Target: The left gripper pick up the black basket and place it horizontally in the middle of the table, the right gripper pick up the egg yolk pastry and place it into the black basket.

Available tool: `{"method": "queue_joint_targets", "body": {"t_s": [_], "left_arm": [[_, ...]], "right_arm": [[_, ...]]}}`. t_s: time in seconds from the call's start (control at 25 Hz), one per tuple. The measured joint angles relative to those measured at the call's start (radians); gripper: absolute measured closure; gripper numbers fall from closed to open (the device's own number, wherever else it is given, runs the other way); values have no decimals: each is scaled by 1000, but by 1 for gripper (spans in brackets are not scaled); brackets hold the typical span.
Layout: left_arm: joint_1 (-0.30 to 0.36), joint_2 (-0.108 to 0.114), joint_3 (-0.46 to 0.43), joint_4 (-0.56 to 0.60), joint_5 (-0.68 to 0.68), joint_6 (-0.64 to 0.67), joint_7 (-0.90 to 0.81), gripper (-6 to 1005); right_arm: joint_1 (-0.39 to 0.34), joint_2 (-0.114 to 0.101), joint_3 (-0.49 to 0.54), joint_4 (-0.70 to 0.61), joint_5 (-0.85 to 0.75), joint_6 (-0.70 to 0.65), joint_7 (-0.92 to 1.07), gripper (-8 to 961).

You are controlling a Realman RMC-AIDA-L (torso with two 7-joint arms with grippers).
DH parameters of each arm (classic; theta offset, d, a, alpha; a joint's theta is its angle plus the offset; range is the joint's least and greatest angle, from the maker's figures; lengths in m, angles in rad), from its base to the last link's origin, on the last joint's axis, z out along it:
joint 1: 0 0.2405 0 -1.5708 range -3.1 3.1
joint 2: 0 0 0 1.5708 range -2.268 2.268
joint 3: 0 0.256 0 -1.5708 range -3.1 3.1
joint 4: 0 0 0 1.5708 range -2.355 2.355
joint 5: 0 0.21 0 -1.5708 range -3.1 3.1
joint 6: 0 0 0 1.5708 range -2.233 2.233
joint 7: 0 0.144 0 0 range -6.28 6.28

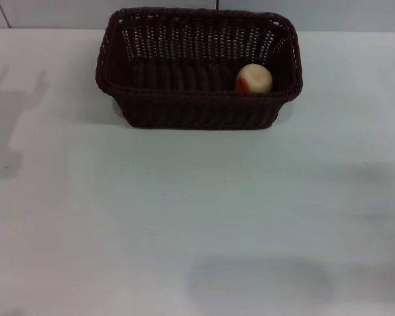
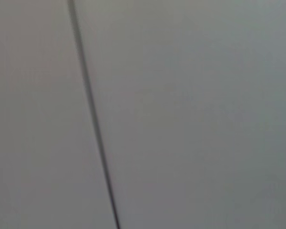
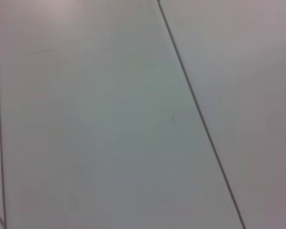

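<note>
The black basket (image 1: pixel 199 69) is sitting lengthwise on the table (image 1: pixel 184 217), toward its far edge; the egg yolk pastry (image 1: pixel 254 79) is lying inside the basket's right end; neither gripper is showing, so their grip cannot be told.

The egg yolk pastry (image 1: pixel 254 79) is seen inside the black basket (image 1: pixel 197 105), probably resting against its right wall, on the table (image 1: pixel 184 217).
</note>
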Motion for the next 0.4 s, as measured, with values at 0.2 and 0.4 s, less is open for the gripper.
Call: {"method": "queue_joint_targets", "body": {"t_s": [0.2, 0.4], "left_arm": [[-1, -1, -3, -132, 19, 70, 1, 172], [-9, -1, 0, -172, 10, 111, -4, 172]], "right_arm": [[-35, 0, -4, 13, -3, -4, 0, 303], [-39, 1, -16, 13, -4, -2, 1, 303]]}}
